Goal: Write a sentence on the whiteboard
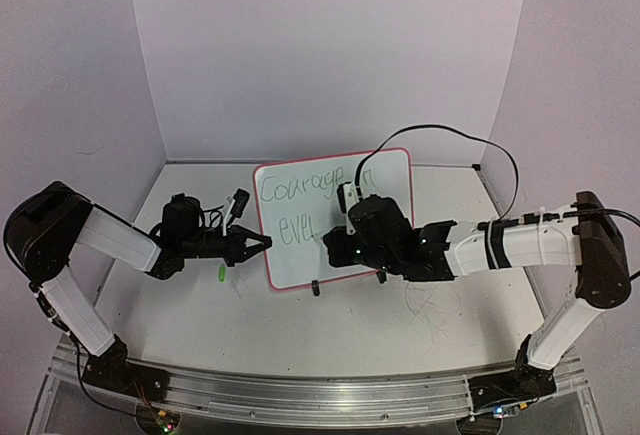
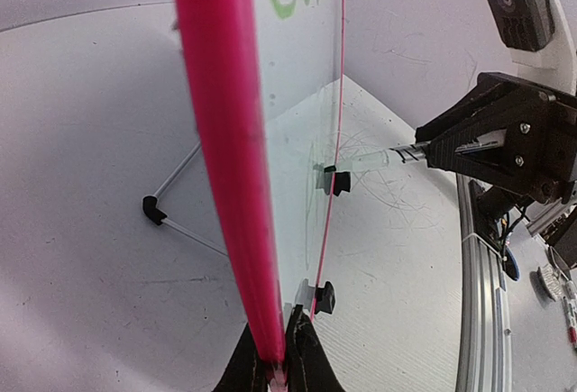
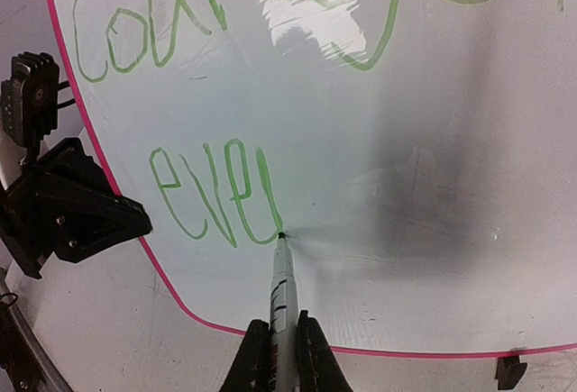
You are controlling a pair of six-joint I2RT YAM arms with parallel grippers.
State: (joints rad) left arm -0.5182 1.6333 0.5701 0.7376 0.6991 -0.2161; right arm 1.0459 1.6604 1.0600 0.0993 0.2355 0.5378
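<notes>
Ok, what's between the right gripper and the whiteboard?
A marker: the right gripper holds it, tip on the whiteboard. Right wrist view shows it.

Right tool (image 1: 335, 246) blocks my view of whiteboard (image 1: 295, 265) right of "eve"; sentence (image 3: 233, 189) top cropped in right wrist view.

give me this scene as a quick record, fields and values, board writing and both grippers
whiteboard: standing upright
writing: green; top line starts "Courage", lower line "eve" plus one stroke
left gripper: shut on the whiteboard's pink rim
right gripper: shut on a marker
marker: tip touching the whiteboard at the last stroke
progress: lower line unfinished
</notes>
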